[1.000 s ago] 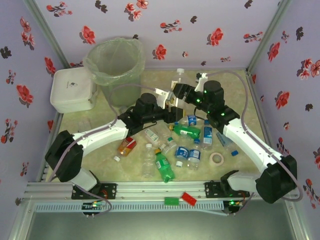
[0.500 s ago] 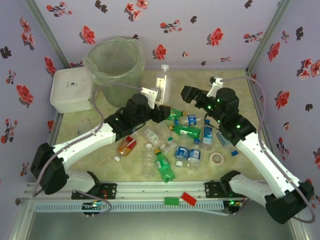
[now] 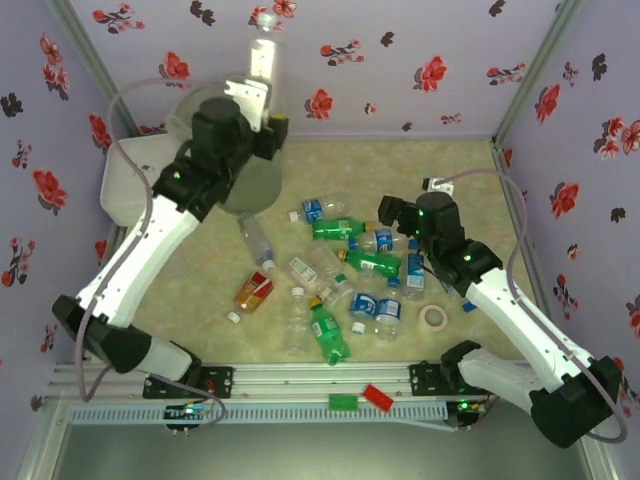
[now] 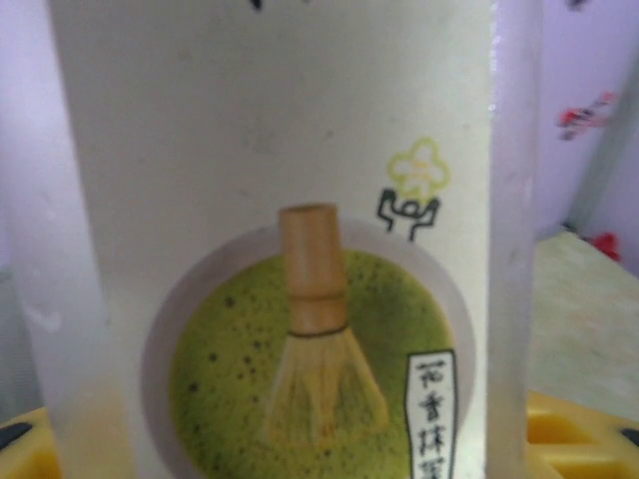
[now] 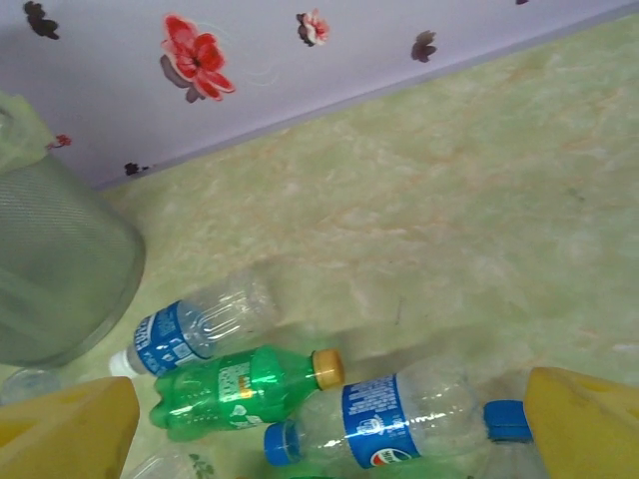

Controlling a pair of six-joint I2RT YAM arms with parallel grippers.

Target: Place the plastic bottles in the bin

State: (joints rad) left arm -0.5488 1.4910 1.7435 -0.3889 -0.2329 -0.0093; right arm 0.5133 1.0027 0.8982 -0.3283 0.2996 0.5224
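1. The left pincer (image 3: 262,98) was clamped on a white translucent plastic bottle with a green matcha-whisk label (image 3: 263,55). It held the bottle upright, cap up, in the upper left of the top view. In the left wrist view the label sat right before the lens, with the yellow pads (image 4: 589,434) at the lower corners.
2. The tall round grey-green bin lined with a clear plastic bag (image 3: 256,188) stood beneath that raised arm. The bottle looked high over the bin's mouth or its back rim. The arm hid the opening, so the exact line-up could not be told.
3. The step in hand was, by my reading, the drop. To do it well, the arm should centre the bottle over the mouth rather than the rim. It should then lower it somewhat so it neither bounces out nor snags the bag's folded lip, and spread the jaws fully.
4. The arm should wait until the bottle has fallen clear before swinging away, and keep off the white square lidded box (image 3: 125,190) beside the bin.
5. The right pincer (image 3: 386,212) stood wide open and empty at centre right, above the heap of small plastic bottles (image 3: 350,270) lying on the pale green marbled desk (image 3: 460,165). Its wrist view showed a green bottle with an orange cap (image 5: 245,384) lying between two clear blue-labelled ones.
6. Most of the work seemed to remain.
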